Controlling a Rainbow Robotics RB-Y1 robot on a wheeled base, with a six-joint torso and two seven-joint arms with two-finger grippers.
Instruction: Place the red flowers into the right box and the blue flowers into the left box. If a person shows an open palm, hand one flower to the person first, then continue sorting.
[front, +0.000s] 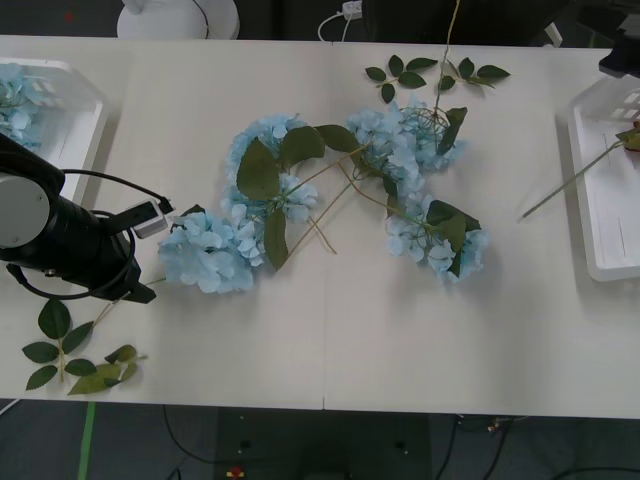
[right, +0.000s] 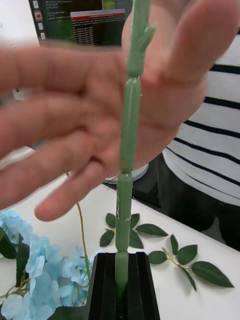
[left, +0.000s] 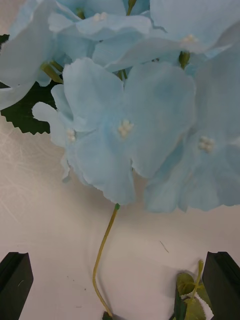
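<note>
My right gripper (right: 120, 260) is shut on a thick green flower stem (right: 129, 120) and holds it upright; its head is out of view. The stem stands across a person's open palm (right: 75, 125). My left gripper (left: 120, 290) hangs open just over the table, with a thin stem (left: 104, 250) between its fingers and a blue flower (left: 125, 110) right ahead. That blue flower (front: 205, 250) lies beside my left arm (front: 70, 250). More blue flowers (front: 400, 140) sprawl across mid-table. The left box (front: 85, 120) holds one blue head. A red flower (front: 632, 140) lies in the right box (front: 600, 250), stem over the rim.
Loose leaf sprigs lie near the front left corner (front: 75, 355) and at the back centre (front: 420, 72). A white round base (front: 175, 15) stands beyond the table's far edge. The person in a striped shirt (right: 220, 150) stands close to the table.
</note>
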